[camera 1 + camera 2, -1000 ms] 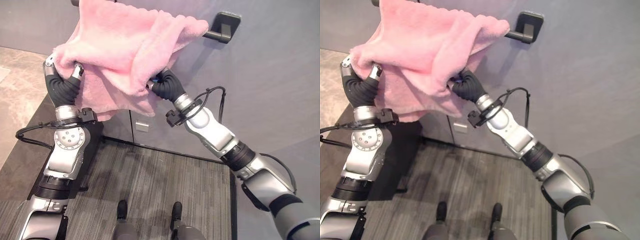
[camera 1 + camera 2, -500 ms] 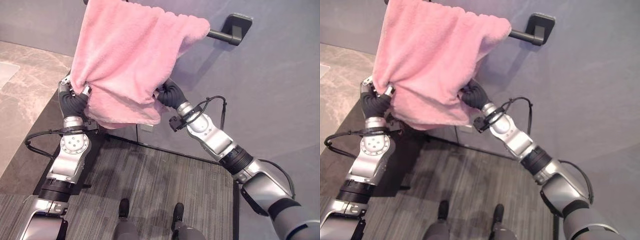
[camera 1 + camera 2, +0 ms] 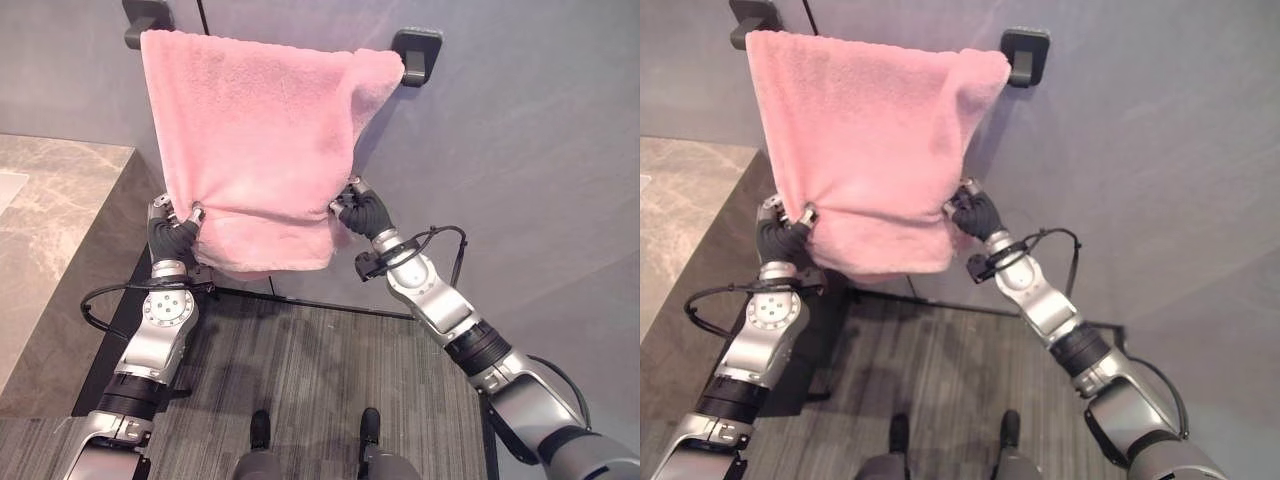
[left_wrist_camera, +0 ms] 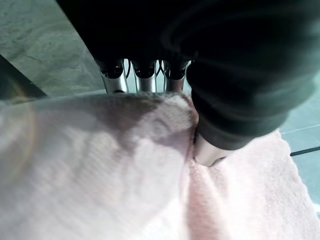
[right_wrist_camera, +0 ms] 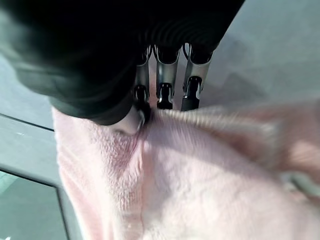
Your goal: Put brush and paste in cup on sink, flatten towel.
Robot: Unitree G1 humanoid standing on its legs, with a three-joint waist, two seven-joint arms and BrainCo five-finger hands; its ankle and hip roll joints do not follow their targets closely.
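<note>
Both hands (image 3: 172, 228) (image 3: 358, 208) pinch pink towel (image 3: 255, 140) lower edge, no print

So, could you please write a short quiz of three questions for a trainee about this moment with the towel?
1. True or false: the fluffy pink towel hangs over the dark wall rail.
2. Which hand pinches the towel's lower edge? A) left hand alone B) right hand alone C) both
3. Fill in: the grey marble counter lies on the robot's ____ side.

Key: 1 true; 2 C; 3 left.
</note>
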